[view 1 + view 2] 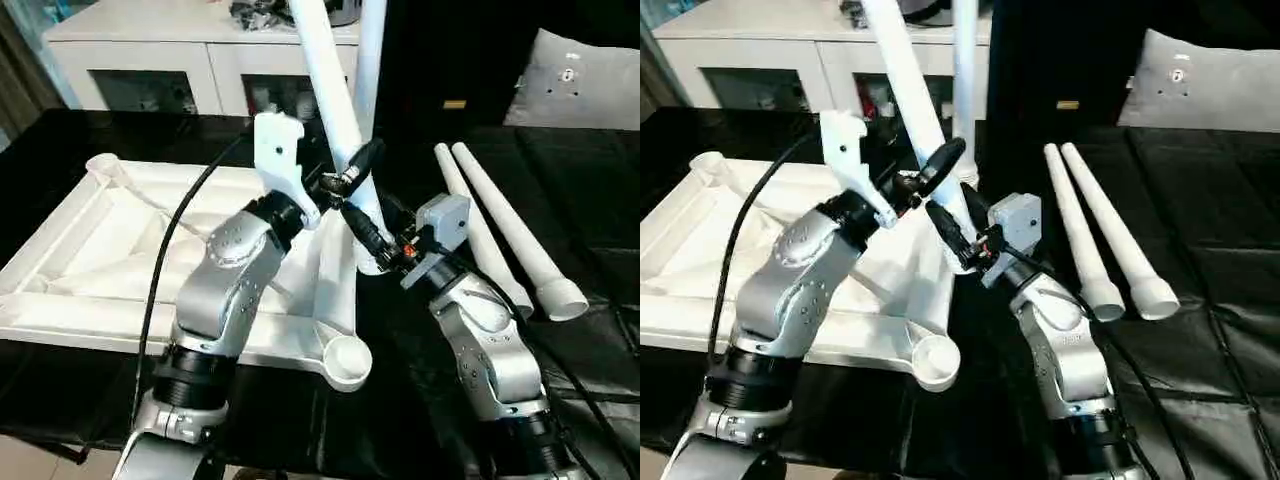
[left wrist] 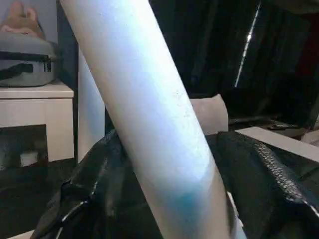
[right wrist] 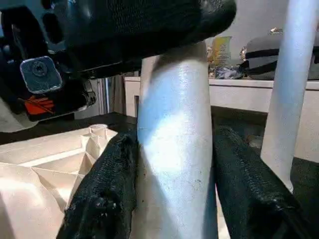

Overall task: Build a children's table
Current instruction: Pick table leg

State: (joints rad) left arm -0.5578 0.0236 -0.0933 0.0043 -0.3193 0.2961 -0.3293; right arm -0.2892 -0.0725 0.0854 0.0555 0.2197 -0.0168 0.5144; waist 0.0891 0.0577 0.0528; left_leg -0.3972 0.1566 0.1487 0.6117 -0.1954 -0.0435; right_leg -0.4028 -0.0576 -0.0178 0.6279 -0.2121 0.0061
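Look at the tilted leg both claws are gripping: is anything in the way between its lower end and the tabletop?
Nothing visible. The tilted leg is still held in the air above the table, clamped by the left claw and right claw.

Both silver forearms angle inward, the left gripper [image 1: 358,165] and right gripper [image 1: 368,235] each clamped, nearly touching.

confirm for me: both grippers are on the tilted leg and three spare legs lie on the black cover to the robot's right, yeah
Not quite: two spare legs lie there, not three, as the left eye view shows. The rest holds: the left gripper and the right gripper are both closed on the tilted leg, and the right wrist view shows its fingers against that leg.
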